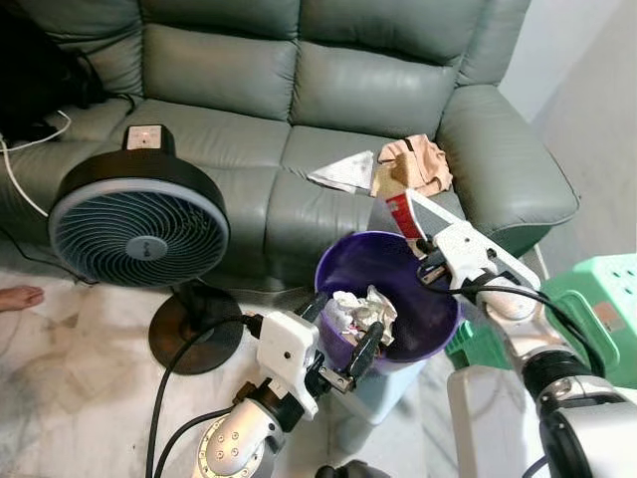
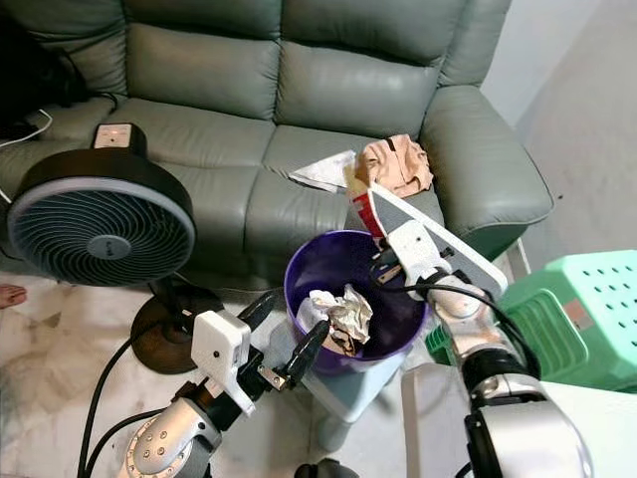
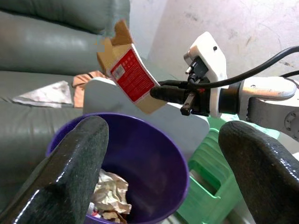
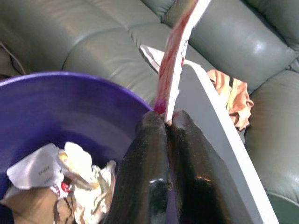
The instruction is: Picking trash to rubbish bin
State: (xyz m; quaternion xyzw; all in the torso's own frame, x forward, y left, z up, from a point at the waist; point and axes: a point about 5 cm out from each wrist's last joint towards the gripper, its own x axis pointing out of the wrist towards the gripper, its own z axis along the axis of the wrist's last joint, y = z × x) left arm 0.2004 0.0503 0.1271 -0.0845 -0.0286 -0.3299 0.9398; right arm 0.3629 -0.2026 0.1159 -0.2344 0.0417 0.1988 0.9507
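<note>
A purple bin [image 1: 423, 314] stands on a light grey stool in front of the sofa, with crumpled paper trash [image 1: 360, 311] lying inside it. My right gripper [image 1: 423, 247] is shut on a flattened red and white carton [image 3: 131, 74]. It holds the carton upright above the bin's far right rim. The right wrist view has the carton's edge [image 4: 175, 60] pinched between the two fingers. My left gripper [image 1: 343, 329] is open at the bin's near rim, one finger [image 3: 74, 163] on each side, with nothing between them.
A flat white panel [image 4: 210, 121] leans beside the carton behind the bin. A black fan [image 1: 139, 234] stands to the left. The green sofa [image 1: 299, 80] carries a peach cloth [image 1: 418, 164] and a paper [image 1: 343, 171]. A green plastic crate [image 1: 597, 299] sits at the right. A person's foot [image 1: 20, 296] shows at the far left.
</note>
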